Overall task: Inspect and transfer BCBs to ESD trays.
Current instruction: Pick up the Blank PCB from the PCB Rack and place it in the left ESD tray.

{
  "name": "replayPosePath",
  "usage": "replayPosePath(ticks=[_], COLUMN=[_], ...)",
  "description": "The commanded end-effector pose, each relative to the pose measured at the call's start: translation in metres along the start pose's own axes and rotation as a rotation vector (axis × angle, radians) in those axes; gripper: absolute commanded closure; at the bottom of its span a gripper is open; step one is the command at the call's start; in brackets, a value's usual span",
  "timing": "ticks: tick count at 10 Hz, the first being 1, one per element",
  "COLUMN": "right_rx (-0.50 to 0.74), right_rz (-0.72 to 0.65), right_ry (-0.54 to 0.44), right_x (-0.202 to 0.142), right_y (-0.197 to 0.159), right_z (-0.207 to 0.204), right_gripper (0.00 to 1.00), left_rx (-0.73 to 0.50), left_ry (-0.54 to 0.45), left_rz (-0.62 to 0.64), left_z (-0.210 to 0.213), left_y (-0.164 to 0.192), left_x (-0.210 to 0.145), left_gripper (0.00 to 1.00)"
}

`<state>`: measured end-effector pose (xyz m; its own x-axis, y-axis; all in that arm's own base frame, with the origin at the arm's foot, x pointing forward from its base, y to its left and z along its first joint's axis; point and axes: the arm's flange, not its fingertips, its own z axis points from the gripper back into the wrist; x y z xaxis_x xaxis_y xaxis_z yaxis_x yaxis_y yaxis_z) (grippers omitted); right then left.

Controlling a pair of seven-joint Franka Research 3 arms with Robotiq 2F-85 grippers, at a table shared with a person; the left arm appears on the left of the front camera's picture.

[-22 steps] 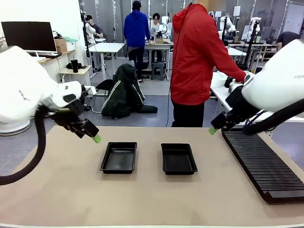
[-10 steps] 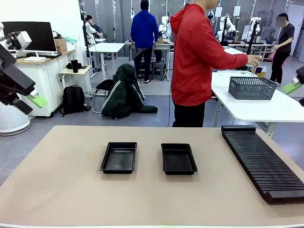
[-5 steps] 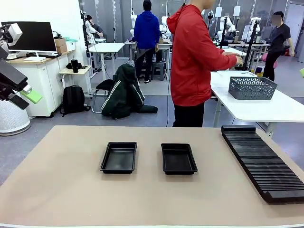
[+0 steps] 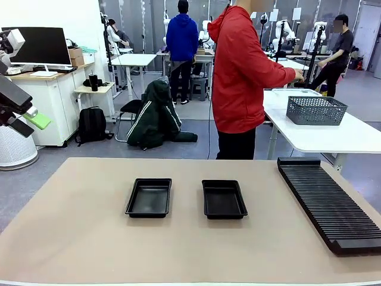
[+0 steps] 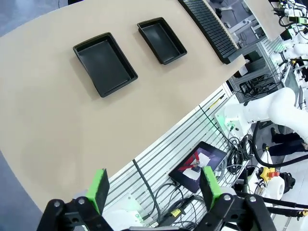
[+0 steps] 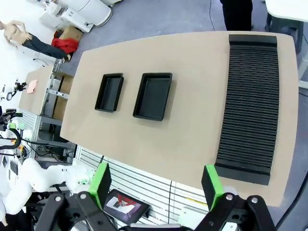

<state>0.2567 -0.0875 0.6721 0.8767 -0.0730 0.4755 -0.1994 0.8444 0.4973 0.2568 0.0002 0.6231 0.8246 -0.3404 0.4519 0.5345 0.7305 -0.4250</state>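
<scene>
The left gripper (image 5: 154, 188) hung high off the table's (image 4: 89, 238) left side, pads spread on nothing; the right gripper (image 6: 155, 185) hung high over the near edge, likewise spread and empty. The two ESD trays (image 4: 148, 180) lay side by side mid-table with bare floors, well apart from the ribbed rack (image 4: 327, 202) along the right. The person (image 4: 241, 77) stood at the far side, turned towards a mesh basket (image 4: 315, 110) on a side table. The chief hazard looked like timing: an arm descending while the person reached across could strike a hand. A thin board pinched near its edge might slip or twist, or could catch a flared rim and settle tilted; a nudge could shove the light trays askew.
</scene>
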Motion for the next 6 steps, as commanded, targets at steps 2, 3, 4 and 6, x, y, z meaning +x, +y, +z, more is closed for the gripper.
replayPosePath(ticks=[2,3,4,6], right_rx=[-0.032,-0.003,-0.003,-0.003], right_rz=[-0.030,-0.003,-0.003,-0.003], right_ry=[-0.016,-0.003,-0.003,-0.003], right_x=[0.007,0.001,0.001,0.001], right_y=[0.001,-0.001,-0.001,-0.001], right_z=[0.000,0.001,0.001,0.001], right_gripper=[0.00,0.00,0.00,0.00], left_rx=[0.050,0.070,0.084,0.126], left_ry=[-0.083,-0.116,-0.143,-0.173], left_rz=[0.060,0.089,0.099,0.135], left_z=[0.009,0.015,0.022,0.035], left_y=[-0.001,-0.004,-0.010,-0.023], left_x=[-0.011,-0.015,-0.016,-0.016], left_gripper=[0.00,0.00,0.00,0.00])
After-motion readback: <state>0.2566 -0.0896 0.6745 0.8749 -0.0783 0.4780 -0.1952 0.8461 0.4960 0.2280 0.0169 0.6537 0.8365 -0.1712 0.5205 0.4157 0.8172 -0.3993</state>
